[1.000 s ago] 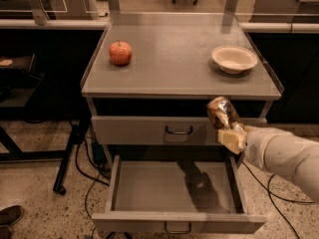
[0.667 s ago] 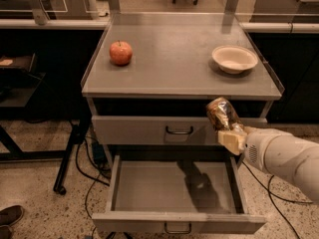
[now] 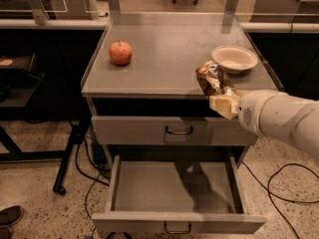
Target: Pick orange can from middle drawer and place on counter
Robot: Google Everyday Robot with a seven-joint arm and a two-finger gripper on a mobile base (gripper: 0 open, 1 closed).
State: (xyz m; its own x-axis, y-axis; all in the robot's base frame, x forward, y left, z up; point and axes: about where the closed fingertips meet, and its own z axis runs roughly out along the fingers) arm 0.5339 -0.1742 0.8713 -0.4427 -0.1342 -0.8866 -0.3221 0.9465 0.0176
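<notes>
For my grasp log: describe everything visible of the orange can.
The orange can is small and shiny, mottled orange-brown and gold with dark patches. It is tilted, top leaning left, held in the claw at the front right edge of the counter, near the bowl. Its lower end is hidden by the claw.

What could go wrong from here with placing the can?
1. The gripper holds the orange can tilted, right at the front edge of the counter. Released there, it may topple off toward the open middle drawer below.
2. The bowl sits just behind and to the right of the can, so pushing further in on that line could knock it.
</notes>
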